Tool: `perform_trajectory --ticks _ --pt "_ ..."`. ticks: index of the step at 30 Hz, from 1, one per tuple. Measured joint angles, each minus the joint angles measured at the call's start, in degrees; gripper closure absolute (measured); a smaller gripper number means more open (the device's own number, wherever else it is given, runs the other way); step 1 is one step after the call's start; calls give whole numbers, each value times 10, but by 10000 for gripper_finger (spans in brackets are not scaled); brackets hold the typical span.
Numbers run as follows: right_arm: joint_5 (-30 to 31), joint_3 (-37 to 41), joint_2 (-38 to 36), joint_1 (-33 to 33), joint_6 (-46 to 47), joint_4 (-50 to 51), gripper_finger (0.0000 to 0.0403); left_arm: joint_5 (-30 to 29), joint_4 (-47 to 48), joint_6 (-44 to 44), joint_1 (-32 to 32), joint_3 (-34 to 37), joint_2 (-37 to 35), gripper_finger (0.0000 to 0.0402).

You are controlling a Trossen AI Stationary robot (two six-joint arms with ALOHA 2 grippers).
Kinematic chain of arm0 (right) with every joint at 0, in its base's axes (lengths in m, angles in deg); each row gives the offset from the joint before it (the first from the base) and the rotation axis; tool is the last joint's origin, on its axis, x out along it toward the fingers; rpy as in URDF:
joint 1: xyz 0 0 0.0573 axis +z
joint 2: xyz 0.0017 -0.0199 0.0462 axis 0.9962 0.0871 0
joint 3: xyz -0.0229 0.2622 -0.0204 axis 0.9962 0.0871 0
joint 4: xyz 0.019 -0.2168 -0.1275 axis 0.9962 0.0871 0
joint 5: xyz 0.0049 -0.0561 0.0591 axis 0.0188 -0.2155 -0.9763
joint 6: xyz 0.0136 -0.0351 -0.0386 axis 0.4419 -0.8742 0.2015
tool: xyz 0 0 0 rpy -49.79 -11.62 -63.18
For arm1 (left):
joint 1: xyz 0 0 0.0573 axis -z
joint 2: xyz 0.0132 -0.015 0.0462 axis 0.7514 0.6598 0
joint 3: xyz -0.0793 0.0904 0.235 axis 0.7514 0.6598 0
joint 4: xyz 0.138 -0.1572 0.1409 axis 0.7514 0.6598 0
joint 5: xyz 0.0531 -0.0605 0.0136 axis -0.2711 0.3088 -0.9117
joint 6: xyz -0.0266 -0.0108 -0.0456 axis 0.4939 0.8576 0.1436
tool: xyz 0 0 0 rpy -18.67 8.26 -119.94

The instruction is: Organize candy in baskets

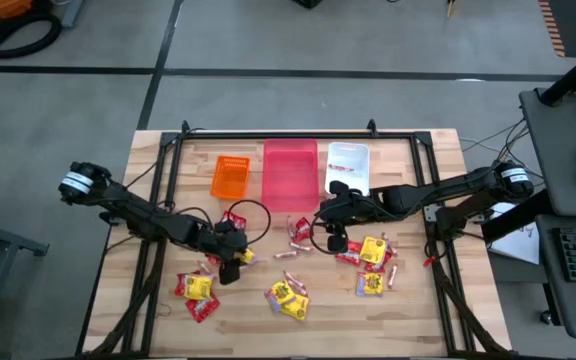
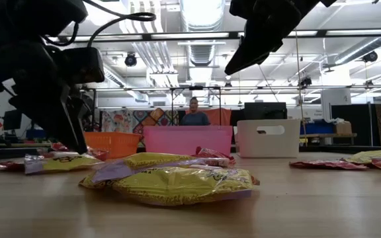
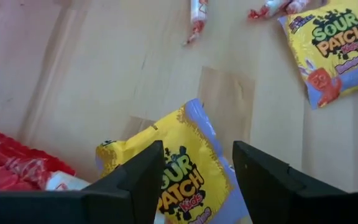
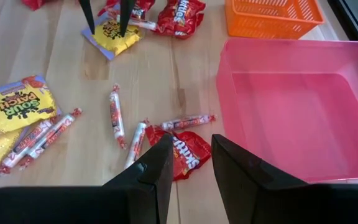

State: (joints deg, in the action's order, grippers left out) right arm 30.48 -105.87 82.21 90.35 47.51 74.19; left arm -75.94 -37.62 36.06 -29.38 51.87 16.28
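1. Left gripper (image 3: 194,171) low over a yellow plastic Sour Patch packet (image 3: 185,171) on the wooden table (image 3: 73,81); fingers spread, straddling the packet, nothing pinched.
2. Packet lies flat directly under the jaws, long axis running diagonally between them; a red square packet (image 3: 11,168) just beside.
3. Right gripper (image 4: 190,168) hangs above a red Skittles packet (image 4: 182,146) and thin red-and-white sticks (image 4: 115,112), near the large pink-red plastic basket (image 4: 303,106); fingers part-spread, empty.
4. Small orange mesh basket (image 1: 230,176) and white translucent bin (image 1: 349,165) sit well behind; no obstruction, likely just close down.
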Motion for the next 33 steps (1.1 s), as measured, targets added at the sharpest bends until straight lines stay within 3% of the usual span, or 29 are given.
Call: perform_trajectory --ticks 6,17,22,30,33 --pt "0 0 0 0 0 -8 298 -25 52 -9 0 0 7 225" --pt "0 0 0 0 -9 -17 298 -59 25 -6 0 -3 74 233" --pt "0 0 0 0 -9 -17 298 -59 19 -3 0 -3 85 274" --pt "0 0 0 0 -15 -16 298 -49 12 -27 1 -3 84 385" --pt "0 0 0 0 -16 -16 298 -47 11 -38 1 -1 75 391"
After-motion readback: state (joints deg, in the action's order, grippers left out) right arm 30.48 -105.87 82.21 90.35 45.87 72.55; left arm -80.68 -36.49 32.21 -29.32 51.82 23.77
